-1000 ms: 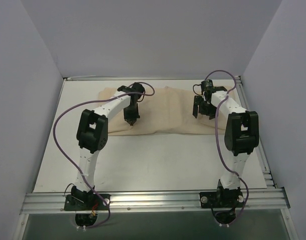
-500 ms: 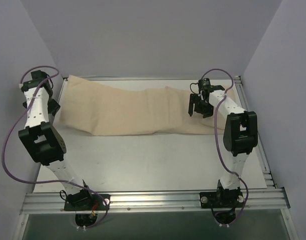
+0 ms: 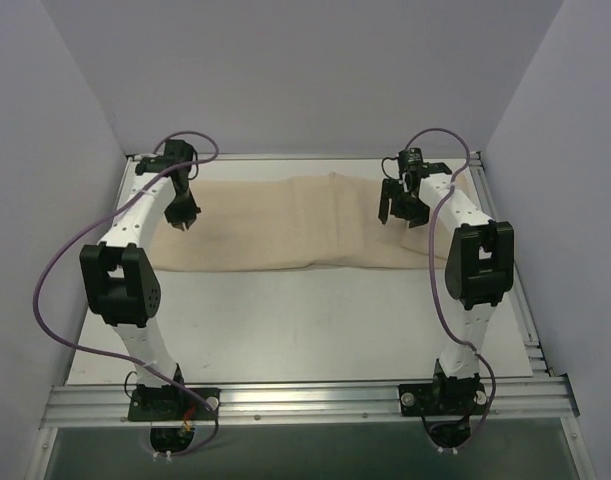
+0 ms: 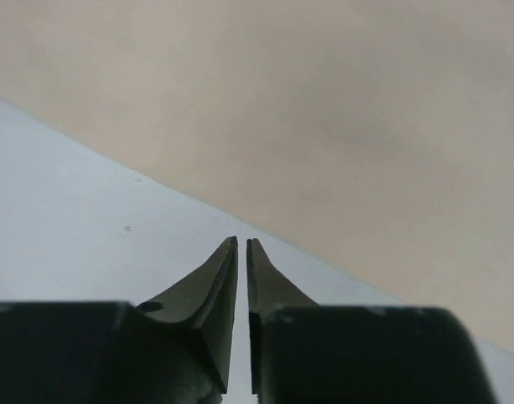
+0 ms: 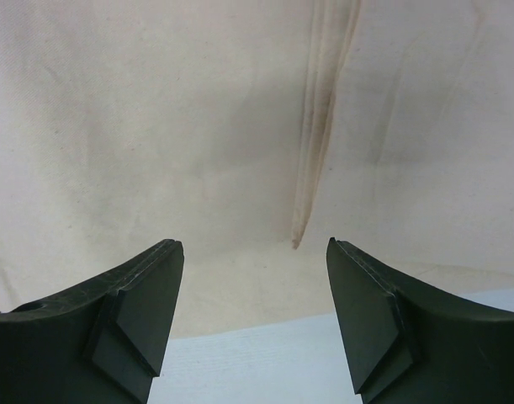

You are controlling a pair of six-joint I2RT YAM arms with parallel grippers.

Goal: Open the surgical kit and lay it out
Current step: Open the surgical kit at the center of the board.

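The beige cloth wrap (image 3: pixel 285 225) lies spread in a long strip across the back of the table. My left gripper (image 3: pixel 185 218) hangs over its left end, jaws shut on nothing. In the left wrist view the gripper (image 4: pixel 241 244) is over bare table beside the cloth's edge (image 4: pixel 341 126). My right gripper (image 3: pixel 403 212) is open over the cloth's right part. In the right wrist view the gripper (image 5: pixel 255 246) is empty above a fold (image 5: pixel 324 126) in the cloth (image 5: pixel 156 126). The steel tray and the instruments are out of sight.
The white table (image 3: pixel 305 320) runs forward of the cloth to the metal rail (image 3: pixel 305 400) at the arm bases. Grey walls close in the left, back and right sides. Purple cables loop from both arms.
The left arm swung from the cloth's middle to the far left, drawing the cloth out leftward, then came back over the cloth's left end. The right gripper shifted slightly backward.
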